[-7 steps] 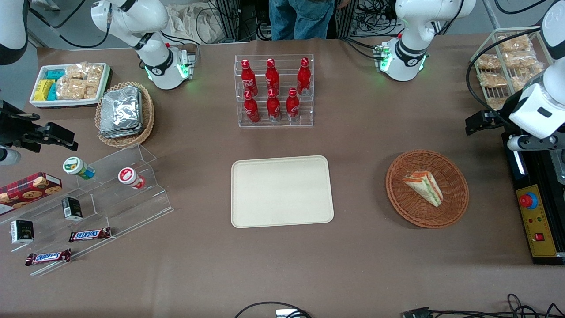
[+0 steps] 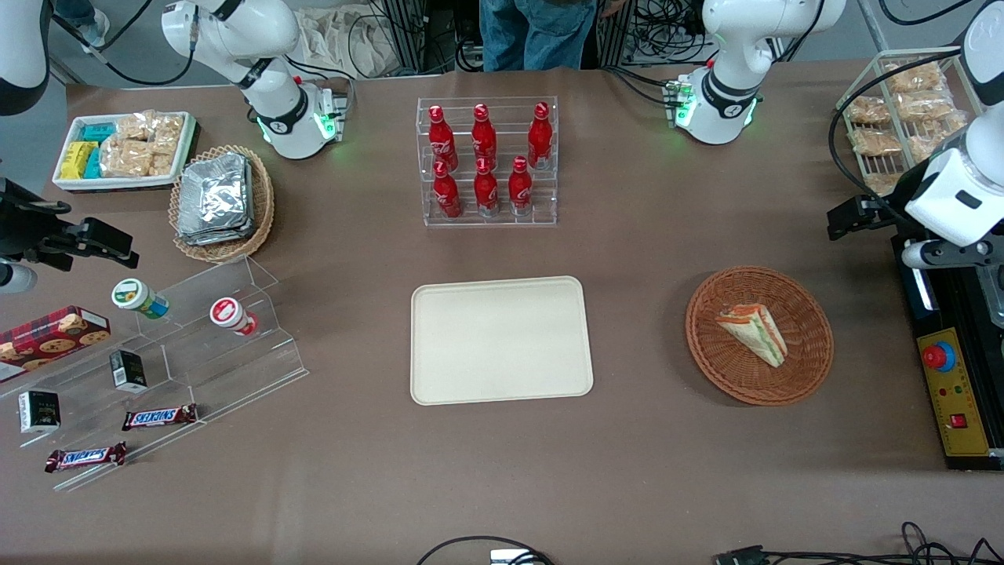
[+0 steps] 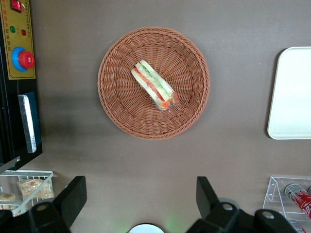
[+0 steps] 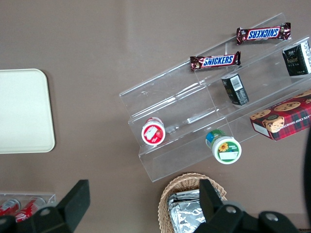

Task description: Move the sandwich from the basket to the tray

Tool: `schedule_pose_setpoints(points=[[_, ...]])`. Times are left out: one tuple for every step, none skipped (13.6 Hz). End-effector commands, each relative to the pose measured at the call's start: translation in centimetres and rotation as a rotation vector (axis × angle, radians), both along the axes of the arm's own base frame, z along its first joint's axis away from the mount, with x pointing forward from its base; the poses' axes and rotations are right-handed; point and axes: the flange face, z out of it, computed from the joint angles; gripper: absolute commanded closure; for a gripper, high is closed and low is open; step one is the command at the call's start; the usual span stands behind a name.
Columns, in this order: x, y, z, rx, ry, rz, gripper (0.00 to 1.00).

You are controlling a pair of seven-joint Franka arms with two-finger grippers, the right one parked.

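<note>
Nothing of substance has moved since the frame half a second ago: arm, sandwich and tray hold the same positions in the front view. Left gripper [image 3: 138, 196] hangs high above the table at the working arm's end, its two dark fingers [image 3: 72, 195] spread wide apart with nothing between them; in the front view it shows as the dark assembly at the arm's wrist [image 2: 856, 213], at about one o'clock from the basket and farther from the front camera than it. Basket [image 2: 759, 336], reddish-brown wicker, sits on the brown table [image 2: 502, 471] well apart from the gripper. Sandwich [image 2: 752, 332] lies inside the basket near its middle, on its side, with orange-red and green filling layers showing along the cut edge; the wrist view confirms it [image 3: 155, 84] untouched, resting on the weave [image 3: 121, 111]. Tray [image 2: 500, 340], cream-beige, stands bare at about nine o'clock from the basket in the front view, well apart from it, and one rounded end of it [image 3: 291, 92] shows in the wrist view. Bottle rack [image 2: 487, 161] with red bottles stands at twelve o'clock from the tray, farther from the front camera.
</note>
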Motion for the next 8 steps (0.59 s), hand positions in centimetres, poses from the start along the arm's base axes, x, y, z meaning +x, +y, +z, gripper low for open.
schedule_pose_setpoints(points=[[-0.64,-0.08,0.27,-0.006,-0.014,-0.004,0.00],[-0.64,-0.08,0.27,-0.006,-0.014,-0.004,0.00],[-0.66,-0.08,0.19,-0.006,-0.011,-0.004,0.00],[-0.66,-0.08,0.19,-0.006,-0.011,-0.004,0.00],[-0.68,-0.06,0.18,-0.004,-0.010,-0.002,0.00],[-0.73,0.02,0.14,-0.004,-0.005,-0.001,0.00],[-0.76,0.04,0.12,-0.002,-0.002,-0.001,0.00],[-0.73,0.19,-0.03,0.004,0.001,0.000,0.00]])
